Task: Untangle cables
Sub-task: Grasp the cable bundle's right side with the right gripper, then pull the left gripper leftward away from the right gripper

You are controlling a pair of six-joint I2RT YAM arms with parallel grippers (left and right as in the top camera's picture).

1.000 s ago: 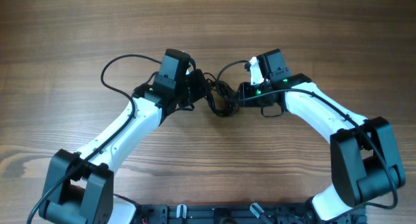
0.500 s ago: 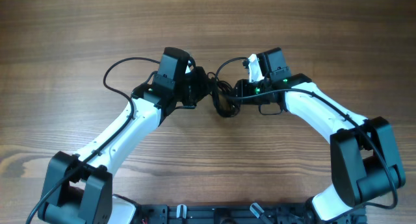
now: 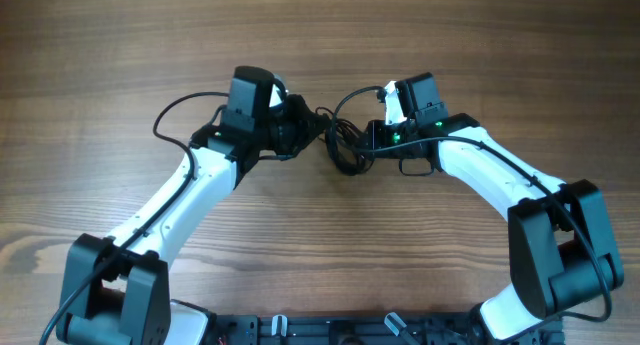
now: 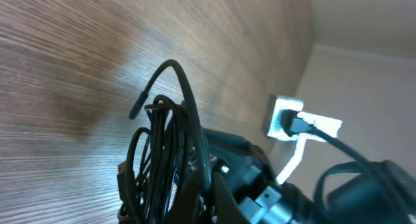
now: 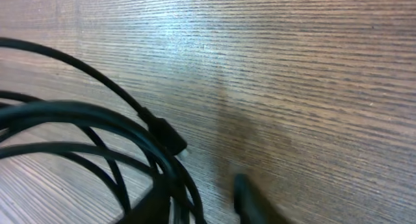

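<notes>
1. From above, I see the cables (image 3: pixel 342 150) bunched in a small dark tangle near the middle of the table (image 3: pixel 320 35), between the two grippers.
2. My left gripper (image 3: pixel 305 128) is closed tight at the tangle's left end. Strands run straight into it, so I read it as gripping the cables.
3. My right gripper (image 3: pixel 366 140) sits at the tangle's right edge. On its wrist camera one finger (image 5: pixel 244 195) shows dark at the bottom. Bare wood lies between it and the nearest strands, so the jaws stand slightly apart with nothing clamped.
4. A small plug (image 5: pixel 170 137) hangs above the wood just beside those strands.
5. Room to move: wood runs out to the top, left and right edges of the overhead view. There is open surface beyond the arms and between them toward the base.
6. The left wrist view shows the tabletop ending at a pale wall (image 4: pixel 364 55).
7. Markings: the white tag (image 3: pixel 392 105) on the right wrist is too small to read. Green lights (image 3: pixel 400 138) glow beside it.
</notes>
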